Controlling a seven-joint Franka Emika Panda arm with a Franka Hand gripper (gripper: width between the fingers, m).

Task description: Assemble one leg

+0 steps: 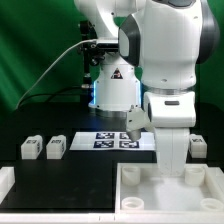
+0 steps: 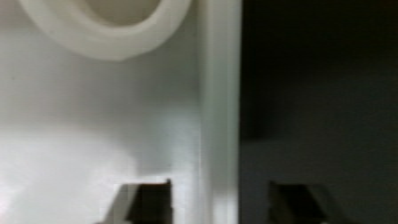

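Observation:
Two white legs (image 1: 30, 148) (image 1: 55, 148) with square tags stand side by side on the black table at the exterior view's left. A third leg (image 1: 198, 146) stands at the right, behind the arm. A tilted white part of my hand shows beside the arm, above the marker board. My gripper (image 1: 172, 168) is lowered at the far wall of the large white panel (image 1: 150, 200). In the wrist view my gripper (image 2: 217, 205) is open and empty, its dark fingers (image 2: 143, 200) on either side of the panel's edge (image 2: 217, 100). A round corner socket (image 2: 116, 25) lies ahead.
The marker board (image 1: 105, 141) lies on the table behind the panel, between the legs. Another white part (image 1: 5, 182) sits at the exterior view's near left edge. A green curtain and the arm's base with cables stand behind.

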